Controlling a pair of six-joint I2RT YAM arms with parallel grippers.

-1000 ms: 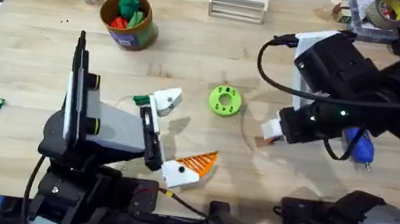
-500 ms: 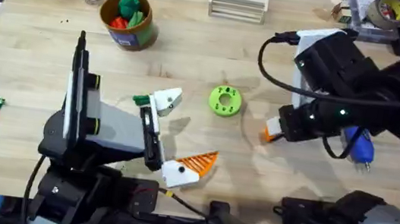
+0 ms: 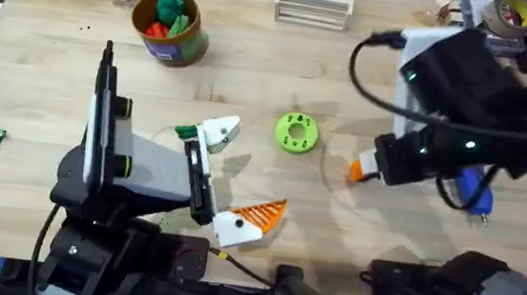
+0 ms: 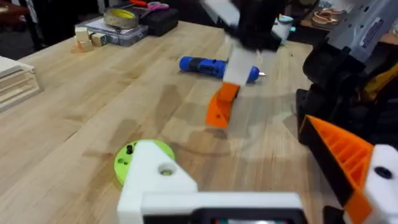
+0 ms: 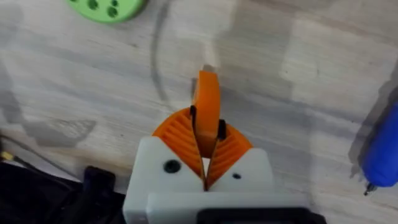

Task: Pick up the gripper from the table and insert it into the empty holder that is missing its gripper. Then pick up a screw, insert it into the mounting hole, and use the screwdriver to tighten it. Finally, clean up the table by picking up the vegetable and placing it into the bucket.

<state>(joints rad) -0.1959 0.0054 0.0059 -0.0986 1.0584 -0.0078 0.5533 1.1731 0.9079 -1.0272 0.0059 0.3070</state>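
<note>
Two arms are at the tabletop (image 3: 252, 76); you read them here from the left edge across to the right.

Far-left region: the bucket (image 3: 166, 27) stands near the far edge, left of centre, with green and red toys inside. You cannot pick out the vegetable with any certainty.

Left arm: its left tool (image 3: 229, 179) lies low over the near-centre of the tabletop, pointing right. The fingers stand wide apart with nothing between them. One white holder (image 3: 219, 132) carries no orange pad; in the left wrist view it shows as a bare white block with a hole in it (image 4: 157, 177). The other finger (image 3: 253, 219) has its orange ribbed pad fitted and lies closer to the near edge.

Centre: a green ring-shaped disc (image 3: 297, 132) lies flat, just right of the bare holder and apart from it.

Right of centre: the right tool (image 3: 372, 168) hangs above the tabletop, its orange pads closed on an orange wedge (image 5: 207, 106). In the right wrist view you see the orange wedge pinched edge-on between the two ribbed pads and jutting out past them. The left wrist view shows the wedge (image 4: 221, 107) clear of the wood, with its shadow below.

Right edge region: the screwdriver (image 3: 473, 189) lies flat on the tabletop just beyond the right tool, partly under the arm.
</note>
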